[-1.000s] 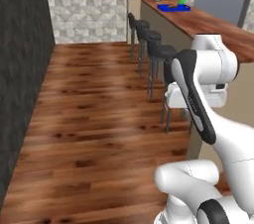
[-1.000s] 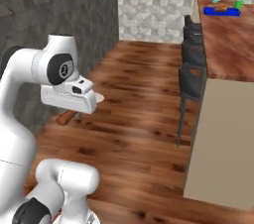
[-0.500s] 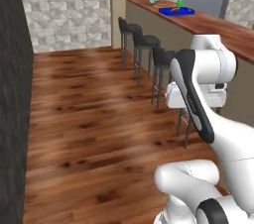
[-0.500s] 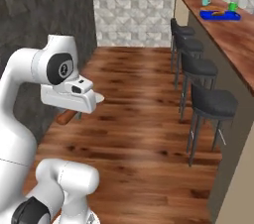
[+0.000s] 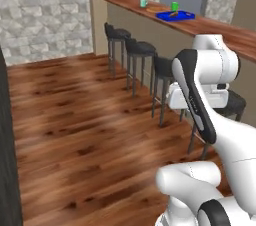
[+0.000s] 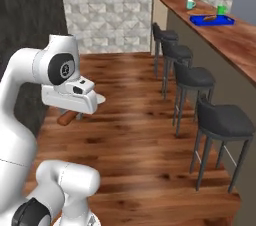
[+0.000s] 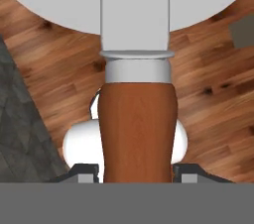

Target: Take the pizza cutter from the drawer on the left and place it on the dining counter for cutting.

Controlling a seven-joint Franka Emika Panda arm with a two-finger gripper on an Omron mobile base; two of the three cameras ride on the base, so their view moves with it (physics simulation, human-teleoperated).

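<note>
Hand: the hand (image 7: 137, 172) holds the pizza cutter (image 7: 137, 119). Its two small dark tips sit tight on both sides of the handle, about half way shut.
Pizza cutter: it is in the hand, up in the air over the wood floor (image 5: 75, 120), well apart from the dining desk (image 6: 235, 35).
Cutter handle: smooth, shiny, reddish-brown wood. It is round and fat, and a bit wider in the middle.
Cutter metal part: a pale grey ring sits on top of the handle. Above it a flat grey neck goes up to a big round pale blade.
Cutter from the side: in the right base view the brown handle (image 6: 69, 118) sticks out under the white hand, and a pale bit of blade shows at the front.
Dining desk: long and narrow, with a reddish-brown wood-grain top. A plain beige wall stands under it.
Stools: four black stools (image 6: 222, 120) stand in a row just beside the dining desk. They have soft dark seats and thin dark legs.
On the dining desk: a flat blue tray (image 6: 212, 19) lies at the far end. A pale green mug (image 6: 190, 4) and a bright green cup (image 6: 220, 9) stand near the tray.
Floor: shiny brown wood planks with dark knots.
Walls: pale grey stone blocks behind the dining desk, and a dark rough wall far from it.
Writing: no words can be read on anything.
</note>
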